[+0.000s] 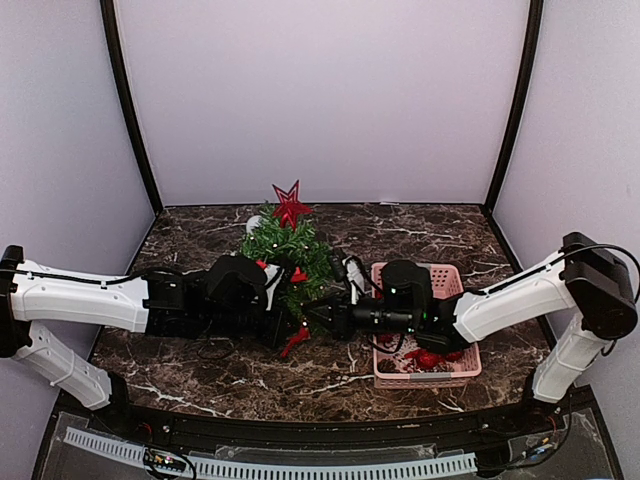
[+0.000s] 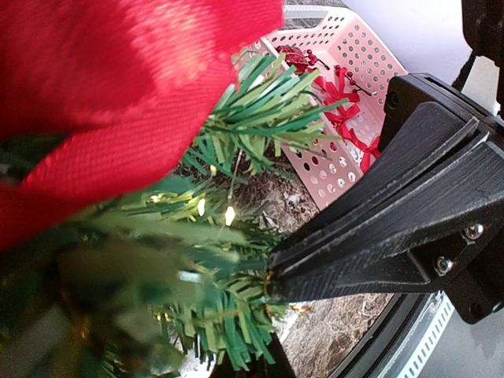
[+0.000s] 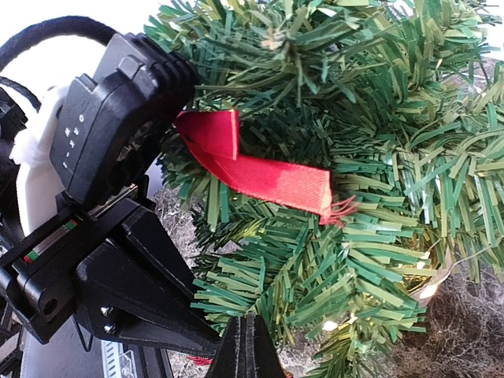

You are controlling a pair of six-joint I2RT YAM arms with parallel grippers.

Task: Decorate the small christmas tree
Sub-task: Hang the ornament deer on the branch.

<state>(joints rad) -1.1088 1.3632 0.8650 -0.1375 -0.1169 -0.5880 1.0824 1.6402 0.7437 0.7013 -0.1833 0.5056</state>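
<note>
- The small christmas tree (image 1: 285, 250), a bushy artificial cone of dark green needle branches with tiny white lights, is standing upright on the dark marble-patterned table (image 1: 190, 385). A red glittery star (image 1: 291, 205) is sitting on its tip.
- The left claw (image 3: 206, 340) is reaching into the tree's near lower branches from the tree's left side. Its jaws are sitting closed, and I cannot tell whether anything thin is pinched between them.
- The right claw (image 3: 246, 346) is pointing into the same lower branches from the tree's right side. Its fingers are pressing together into a single point that is almost touching the left claw's tip, and nothing held is showing.
- A flat red woven-fabric ribbon (image 3: 268, 177) is lying draped among the tree's branches close to the two tips, with no finger on it.
- A pink perforated plastic basket (image 1: 425, 382) is sitting just to the right of the tree, holding red ornaments (image 1: 430, 357).
- The tree is looking light and a little top-heavy, so a sideways push is likely to slide or tip it.
- Its branches are looking wiry and springy, probably bending under a finger and flicking back, and the thin light wire is looking delicate.
- Taking hold low down, at the stem or a thick branch base, is seeming safer than pinching the needle tips, which would be slipping free.
</note>
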